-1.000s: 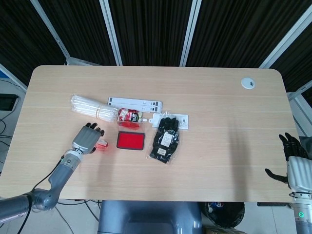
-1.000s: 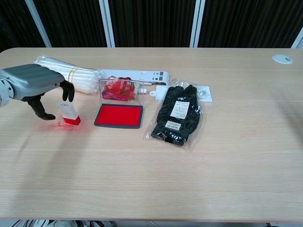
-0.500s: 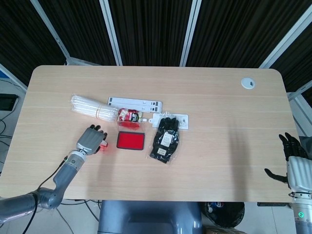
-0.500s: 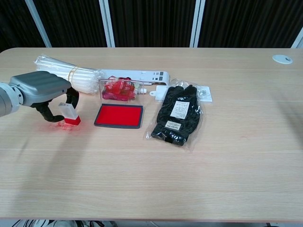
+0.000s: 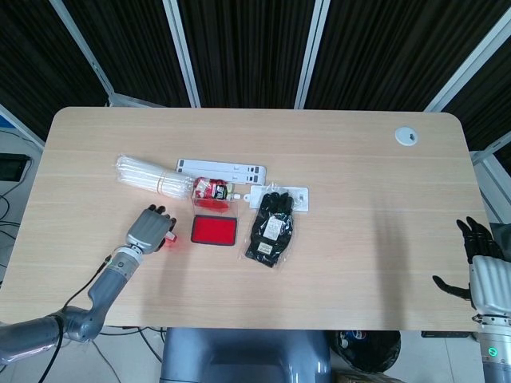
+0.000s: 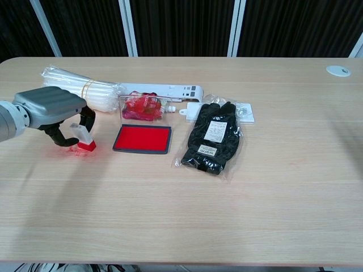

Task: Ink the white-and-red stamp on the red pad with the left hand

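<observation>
White-and-red stamp (image 6: 83, 136) upright on table (image 6: 272, 198), red base down, left of red pad (image 6: 143, 139), not touching pad. Left hand (image 6: 54, 109) curled around stamp, fingers (image 6: 88, 116) and thumb closed on white upper part. Behind pad: clear box with red contents (image 6: 142, 106), white power strip (image 6: 164, 90), bundle of white tubes (image 6: 79, 85). Bagged black gloves (image 6: 214, 137) right of pad. Right hand (image 5: 483, 263) off table's right edge, fingers apart, holding nothing.

Left hand closes in on the stamp

From open above it a second ago, the left hand (image 6: 52, 111) has curled its fingers (image 6: 86, 118) round the white-and-red stamp (image 6: 83, 136).
</observation>
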